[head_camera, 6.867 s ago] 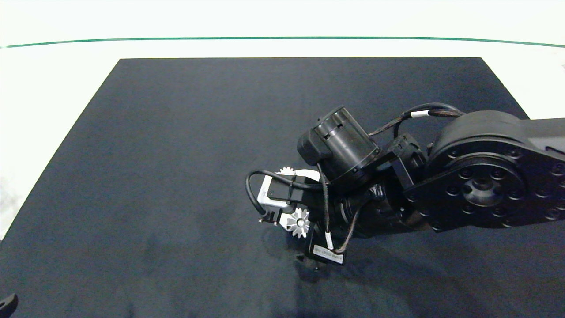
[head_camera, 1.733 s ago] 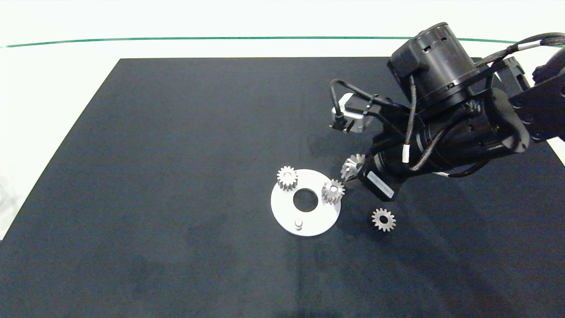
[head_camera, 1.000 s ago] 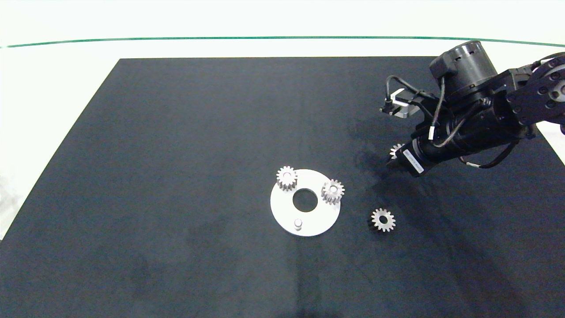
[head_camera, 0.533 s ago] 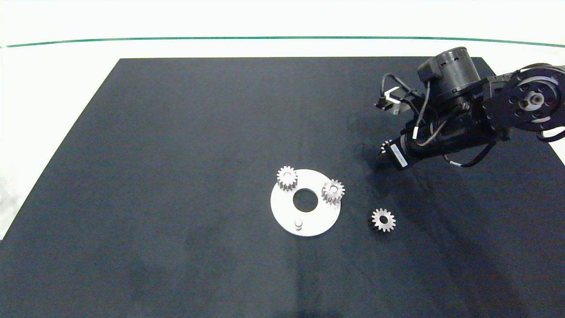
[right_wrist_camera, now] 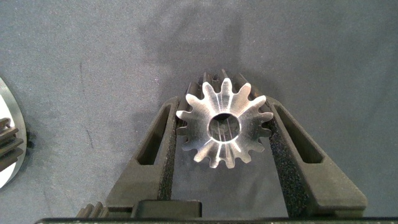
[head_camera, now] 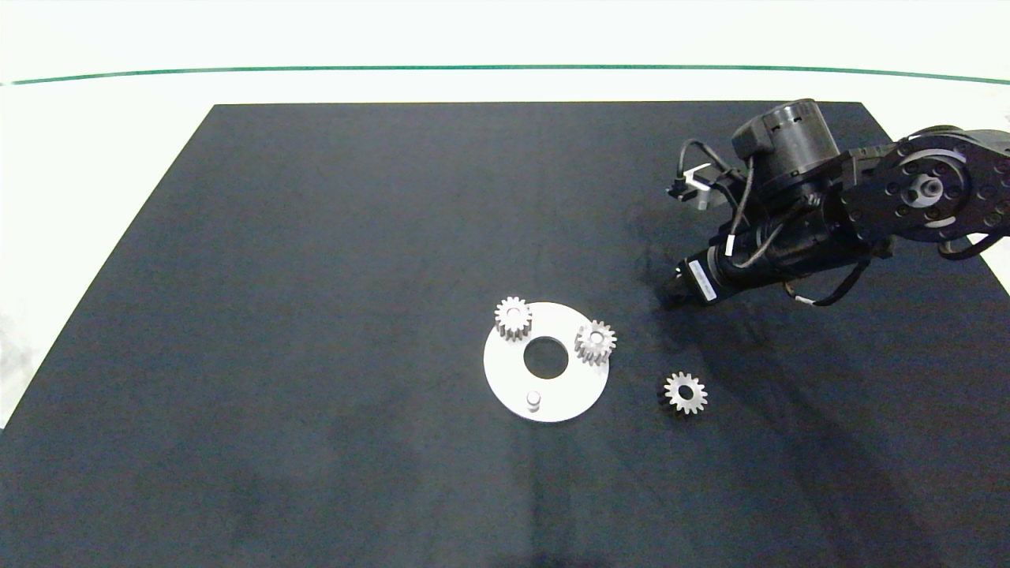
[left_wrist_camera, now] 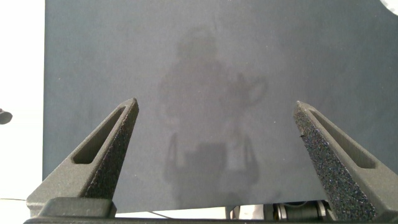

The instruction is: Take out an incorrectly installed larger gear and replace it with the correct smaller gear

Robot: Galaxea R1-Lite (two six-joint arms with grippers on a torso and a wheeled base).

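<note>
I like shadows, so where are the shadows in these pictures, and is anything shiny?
Head view: the right arm throws a dark patch on the mat beside the right gripper. Left wrist view: a faint gripper-shaped shadow lies on the mat between the open left gripper fingers. Right wrist view: the larger gear gleams brightly, with a soft shadow above it.

1. A black mat is laid flat under the right claw and reaches well past it.
2. A white table top is seen around the mat, well apart from the claw; a green line is drawn across its far part.
3. A round white disc with a centre hole is laid on the mat, near the claw.
4. Two small blunt-toothed gears are seated on the disc: one gear on the edge nearest the claw, another gear further from it.
5. A short bare peg is stood upright on the disc, on the part farthest from the claw.
</note>
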